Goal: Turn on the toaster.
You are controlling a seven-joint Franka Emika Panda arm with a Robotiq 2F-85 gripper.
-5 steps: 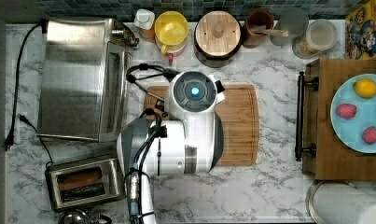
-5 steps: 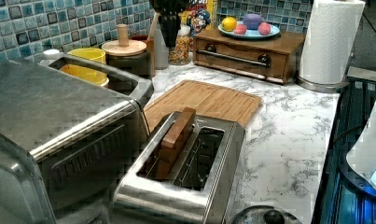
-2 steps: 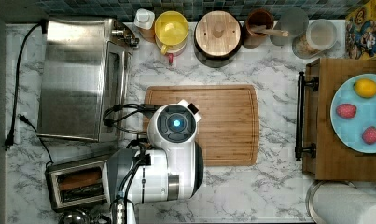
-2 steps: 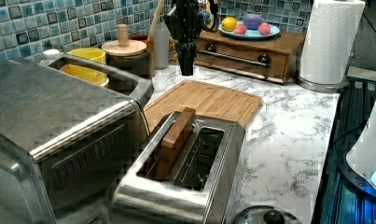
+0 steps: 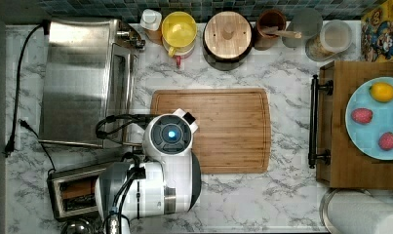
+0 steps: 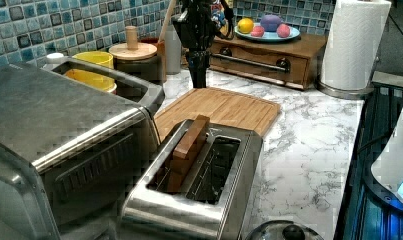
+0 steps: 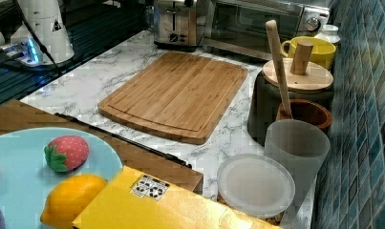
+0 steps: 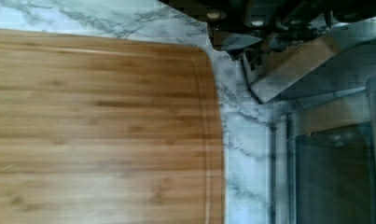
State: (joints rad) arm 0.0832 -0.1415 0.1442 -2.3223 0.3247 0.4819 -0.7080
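Toaster (image 6: 196, 187) on the marble tabletop (image 6: 309, 150), just beside the toaster oven (image 6: 64, 145) and near the cutting board (image 6: 219, 107); a brown slice stands in one slot. The gripper (image 6: 198, 75) hangs above the board's corner nearest the oven; its jaws are closed.

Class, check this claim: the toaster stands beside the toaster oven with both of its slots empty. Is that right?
Not quite. In the left view the toaster does stand beside the toaster oven, but one slot holds a brown slice; the other slot looks empty.
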